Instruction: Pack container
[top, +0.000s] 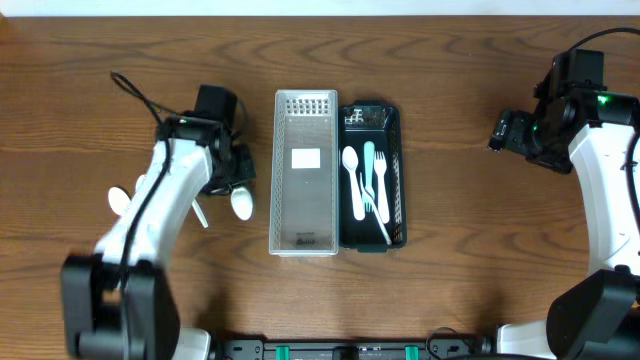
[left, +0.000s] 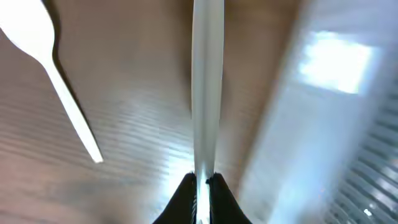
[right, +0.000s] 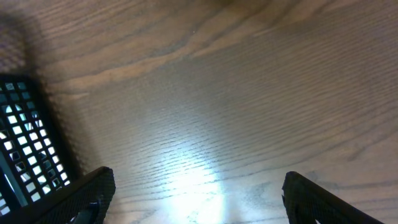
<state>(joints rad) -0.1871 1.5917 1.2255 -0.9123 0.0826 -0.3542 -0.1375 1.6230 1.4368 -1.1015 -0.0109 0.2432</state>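
Note:
A dark green cutlery tray (top: 397, 190) at table centre holds a white spoon, a white fork and a teal utensil (top: 369, 170). An empty white tray (top: 304, 172) stands against its left side. My left gripper (top: 235, 178) is shut on a white spoon (top: 241, 204), whose handle (left: 207, 93) runs up the left wrist view from between the jaws (left: 202, 182). Another white spoon (top: 118, 200) lies on the table to the left; it also shows in the left wrist view (left: 43, 56). My right gripper (right: 196, 186) is open and empty over bare wood, right of the green tray (right: 25, 149).
The left arm's black cable (top: 140, 95) loops in the air above the arm. The white tray's wall (left: 323, 124) is close on the right of the held spoon.

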